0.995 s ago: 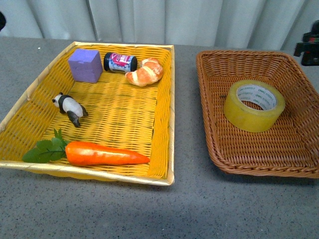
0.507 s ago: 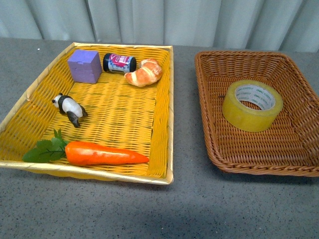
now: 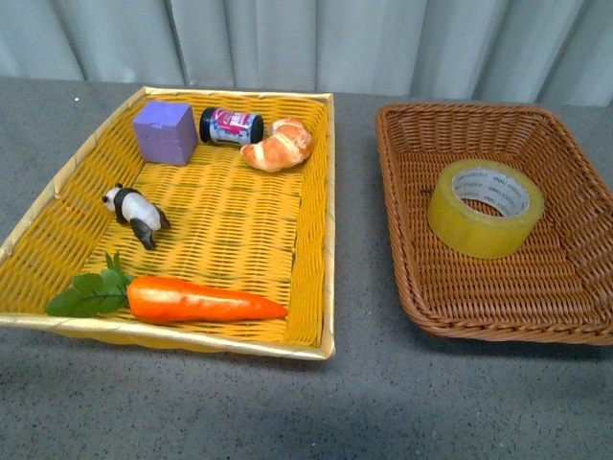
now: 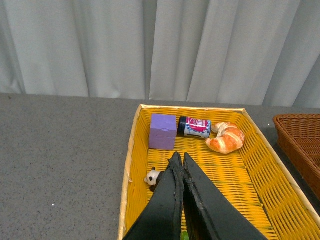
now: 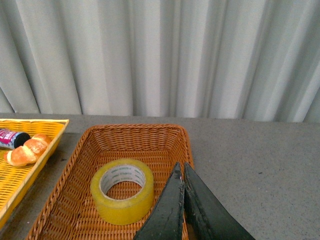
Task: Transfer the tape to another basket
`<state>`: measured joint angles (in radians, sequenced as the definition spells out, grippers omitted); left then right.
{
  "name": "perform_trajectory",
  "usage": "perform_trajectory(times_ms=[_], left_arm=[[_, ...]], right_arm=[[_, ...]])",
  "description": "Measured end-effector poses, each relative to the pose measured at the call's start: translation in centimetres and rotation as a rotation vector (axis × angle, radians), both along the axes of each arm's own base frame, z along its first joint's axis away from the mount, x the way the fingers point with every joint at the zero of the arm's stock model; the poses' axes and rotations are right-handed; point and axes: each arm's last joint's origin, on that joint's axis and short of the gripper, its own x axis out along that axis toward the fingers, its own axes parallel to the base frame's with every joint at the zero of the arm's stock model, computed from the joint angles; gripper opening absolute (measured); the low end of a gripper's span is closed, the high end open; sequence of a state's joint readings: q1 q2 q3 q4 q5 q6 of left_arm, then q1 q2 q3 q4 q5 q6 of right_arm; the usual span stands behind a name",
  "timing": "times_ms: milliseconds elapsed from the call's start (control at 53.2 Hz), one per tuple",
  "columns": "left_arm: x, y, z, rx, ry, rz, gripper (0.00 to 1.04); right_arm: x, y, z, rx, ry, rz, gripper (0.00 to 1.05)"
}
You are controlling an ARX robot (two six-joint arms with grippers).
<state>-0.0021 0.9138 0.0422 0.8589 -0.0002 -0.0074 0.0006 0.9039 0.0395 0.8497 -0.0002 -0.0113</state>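
Observation:
The yellowish tape roll [image 3: 485,207] with a white printed core lies flat inside the brown wicker basket [image 3: 402,259] on the right. It also shows in the right wrist view [image 5: 122,190], in the same basket [image 5: 75,175]. My right gripper [image 5: 180,167] is shut and empty, raised in front of the brown basket. My left gripper [image 4: 180,158] is shut and empty, raised in front of the yellow basket [image 4: 132,160]. Neither arm shows in the front view.
The yellow basket [image 3: 321,192] on the left holds a purple cube [image 3: 164,132], a small lying jar [image 3: 230,126], a croissant [image 3: 278,144], a panda figure [image 3: 132,214] and a carrot [image 3: 196,300]. Grey tabletop lies all round; a curtain hangs behind.
A dark part of the right arm at the front view's far right edge one second ago has gone out of view. The scene sits slightly lower in the frame. The tape has not moved.

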Motion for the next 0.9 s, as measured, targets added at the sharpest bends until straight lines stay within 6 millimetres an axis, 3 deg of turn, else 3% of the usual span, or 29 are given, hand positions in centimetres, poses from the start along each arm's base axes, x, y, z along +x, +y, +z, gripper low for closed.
perform_trajectory(times_ms=[901], left_arm=[[-4.0, 0.0, 1.1, 0.000, -0.034, 0.000, 0.04]], right_arm=[[-4.0, 0.0, 0.6, 0.001, -0.023, 0.000, 0.01]])
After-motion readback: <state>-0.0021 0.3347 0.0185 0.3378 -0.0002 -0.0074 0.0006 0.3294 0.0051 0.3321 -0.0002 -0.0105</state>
